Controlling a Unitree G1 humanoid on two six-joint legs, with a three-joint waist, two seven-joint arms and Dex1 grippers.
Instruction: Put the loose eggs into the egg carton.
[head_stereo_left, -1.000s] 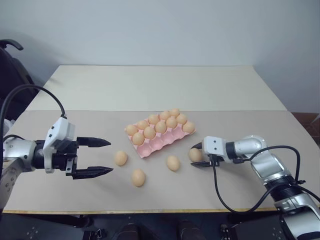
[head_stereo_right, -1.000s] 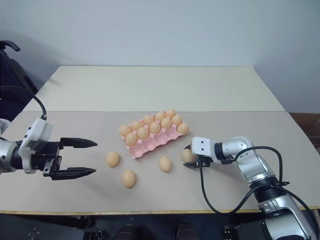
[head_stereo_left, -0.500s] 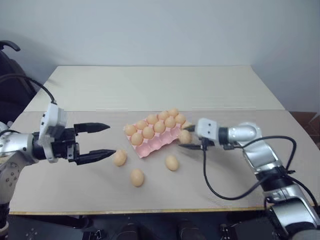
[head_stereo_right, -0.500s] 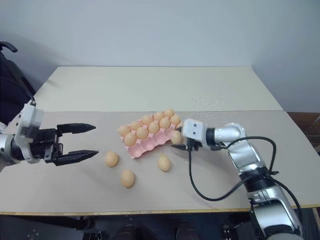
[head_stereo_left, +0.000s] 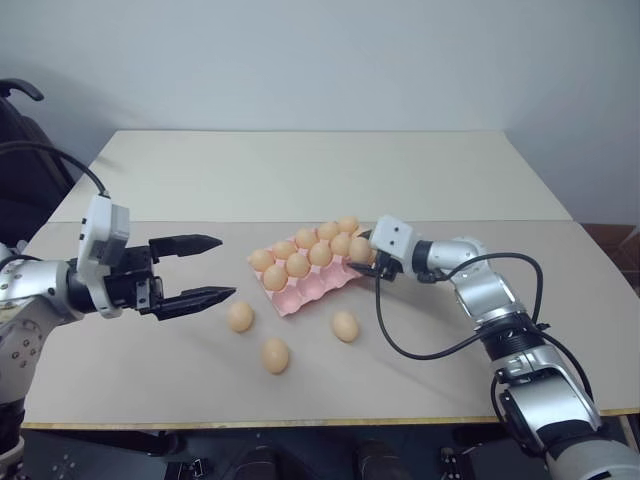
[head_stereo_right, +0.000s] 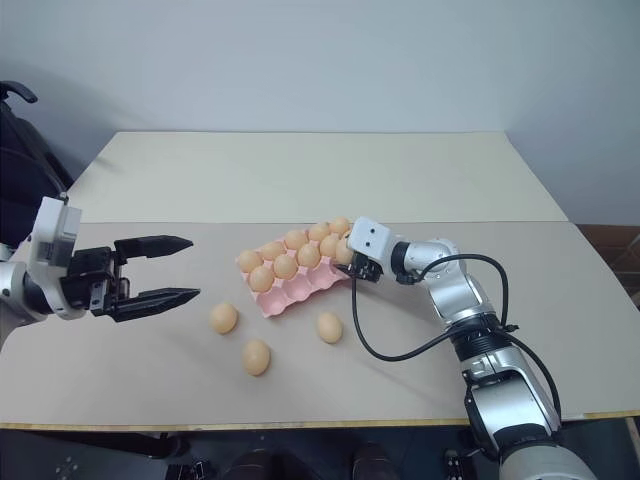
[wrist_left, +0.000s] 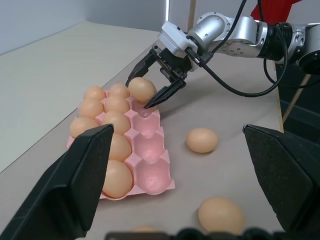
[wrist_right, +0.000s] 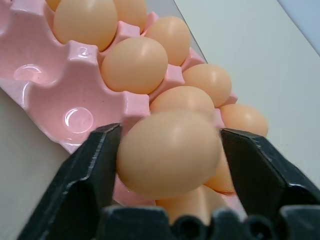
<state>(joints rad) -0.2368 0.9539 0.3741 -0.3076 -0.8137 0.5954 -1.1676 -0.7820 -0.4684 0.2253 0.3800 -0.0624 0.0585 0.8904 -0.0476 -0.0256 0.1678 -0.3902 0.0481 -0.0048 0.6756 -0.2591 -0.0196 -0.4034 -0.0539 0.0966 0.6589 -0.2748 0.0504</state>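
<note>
Pink moulded egg carton (head_stereo_left: 305, 277) sits mid-table; no writing is readable. In the left eye view, three loose eggs (head_stereo_left: 240, 316) lie on the near side of the carton with bare table (head_stereo_left: 300, 180) beyond it. The left gripper (head_stereo_left: 200, 270) hangs left of the carton, fingers apart and empty. In the left wrist view, the right gripper (wrist_left: 149, 89) stands at the carton's far end with an egg (wrist_left: 142, 89) between its fingers. In the right wrist view, the fingers (wrist_right: 95, 165) flank that egg over the carton's near row; whether they grip it or have let go, I cannot tell.
</note>
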